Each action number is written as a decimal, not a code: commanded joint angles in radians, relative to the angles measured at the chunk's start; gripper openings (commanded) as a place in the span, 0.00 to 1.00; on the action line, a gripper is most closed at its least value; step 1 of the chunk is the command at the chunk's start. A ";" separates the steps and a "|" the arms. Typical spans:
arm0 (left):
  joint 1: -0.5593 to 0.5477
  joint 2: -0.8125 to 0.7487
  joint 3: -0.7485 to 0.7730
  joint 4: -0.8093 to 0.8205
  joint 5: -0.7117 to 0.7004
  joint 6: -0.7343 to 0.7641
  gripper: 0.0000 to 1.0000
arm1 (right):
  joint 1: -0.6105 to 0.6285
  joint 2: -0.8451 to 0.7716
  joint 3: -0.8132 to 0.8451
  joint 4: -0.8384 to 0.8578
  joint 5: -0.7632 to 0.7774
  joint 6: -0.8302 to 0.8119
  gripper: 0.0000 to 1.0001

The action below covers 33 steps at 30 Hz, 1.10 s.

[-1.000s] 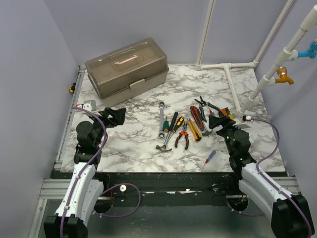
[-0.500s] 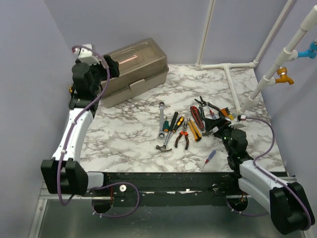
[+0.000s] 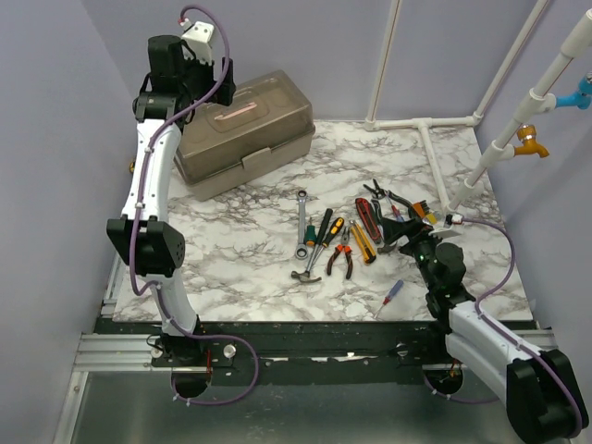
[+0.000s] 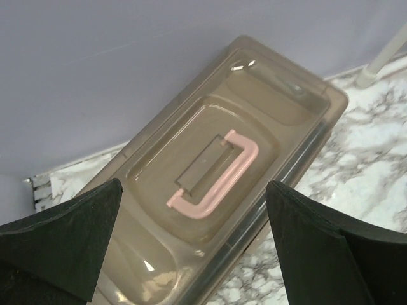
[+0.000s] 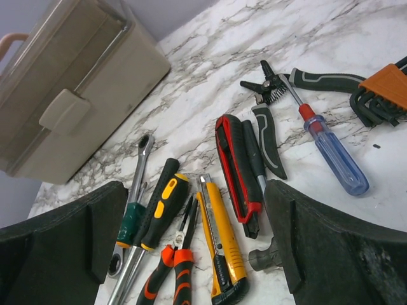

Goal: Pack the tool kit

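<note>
In the top view, the toolbox [image 3: 242,139] sat at the far left of the table [image 3: 240,254] with its lid down, its long axis slanting from near-left to far-right. The left fingers [image 3: 194,79] hung above its left end, spread wide and empty (clearly the nearer arm). The loose tools [image 3: 342,236] lay mid-table, just left of the right fingers [image 3: 404,229].

In the left wrist view, the pink handle [image 4: 216,178] lay flat in the lid, below and between the fingers. It ran diagonally across their gap, so gripping it would probably need a wrist turn.

In the right wrist view, the right fingers [image 5: 63,235] were wide and empty. The red utility knife [image 5: 236,166] lay lengthwise ahead between them, and the toolbox was well off to the upper left.
</note>
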 commanded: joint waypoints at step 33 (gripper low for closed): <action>-0.129 0.273 0.152 -0.191 -0.148 0.340 0.13 | 0.000 0.105 0.017 0.063 -0.023 -0.016 1.00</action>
